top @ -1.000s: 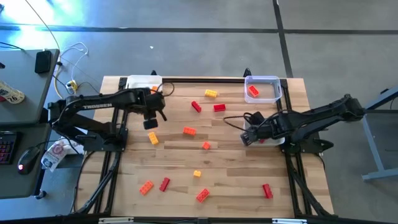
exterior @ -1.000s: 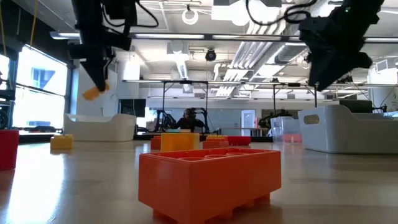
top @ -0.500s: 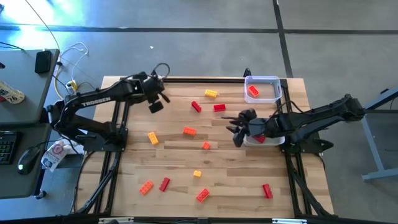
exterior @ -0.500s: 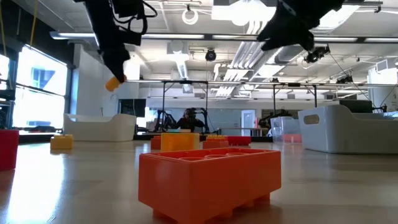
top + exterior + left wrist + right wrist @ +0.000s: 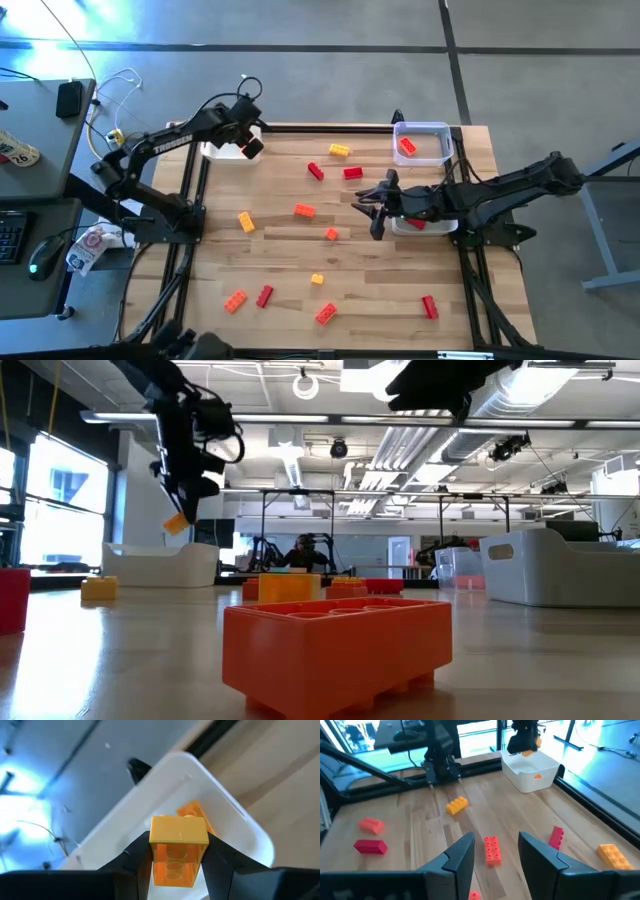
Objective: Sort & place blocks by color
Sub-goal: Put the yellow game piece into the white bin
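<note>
At the upper left of the high view we see the left gripper (image 5: 249,146) clenched on an orange block (image 5: 179,851) above the white tray (image 5: 235,827), while the right gripper (image 5: 495,853), fingers spread and empty, hovers right of centre above a red block (image 5: 492,849).

the left arm (image 5: 170,143) bears white lettering that looks like "trossen"; nothing else is readable.

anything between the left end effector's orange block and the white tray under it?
Nothing. The low view shows open air between the orange block held by the left end effector and the white tray. The left wrist view shows one orange block already inside.
</note>
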Motion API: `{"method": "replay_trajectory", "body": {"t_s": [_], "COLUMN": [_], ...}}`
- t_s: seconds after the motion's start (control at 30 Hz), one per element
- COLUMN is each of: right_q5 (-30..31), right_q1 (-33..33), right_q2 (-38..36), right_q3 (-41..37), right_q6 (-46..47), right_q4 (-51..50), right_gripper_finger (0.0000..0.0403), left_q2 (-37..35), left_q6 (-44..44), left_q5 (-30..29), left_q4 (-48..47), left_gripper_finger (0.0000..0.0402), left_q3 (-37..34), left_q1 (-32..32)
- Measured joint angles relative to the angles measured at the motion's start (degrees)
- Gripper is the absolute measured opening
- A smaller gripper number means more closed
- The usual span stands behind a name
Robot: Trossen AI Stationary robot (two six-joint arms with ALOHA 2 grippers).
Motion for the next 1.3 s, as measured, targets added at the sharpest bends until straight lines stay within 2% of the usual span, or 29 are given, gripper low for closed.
{"method": "replay_trajectory", "body": {"t_s": [0.2,0.37,0.5,0.73,0.93,1.3], "right_q5": [0.6,0.4,-2.9,-10.1,-9.8,-9.7], "right_q1": [0.0,0.0,0.0,0.0,-0.4,-0.4], "right_q2": [3.9,6.9,9.4,15.4,20.2,25.8], "right_q3": [0.0,0.0,0.0,0.0,0.0,0.0], "right_q6": [-0.3,-0.3,-0.8,-4.1,-3.8,1.8], "right_q4": [2.1,4.6,4.7,8.7,13.3,14.9], "right_gripper_finger": [0.0142,0.0166,0.0185,0.0193,0.0193,0.0193], "left_q2": [4.8,6.9,7.9,7.9,7.9,7.8], "left_q6": [0.0,0.0,0.0,-1.0,-1.6,-1.5], "left_q5": [1.0,1.6,2.7,2.7,2.5,2.4], "left_q4": [0.0,0.0,0.0,0.0,0.0,-0.8], "left_gripper_finger": [0.0115,0.0115,0.0118,0.0150,0.0177,0.0216], "left_q3": [0.0,0.0,0.0,0.0,0.0,0.0], "left_q1": [2.6,3.2,3.3,3.3,3.5,3.5]}}
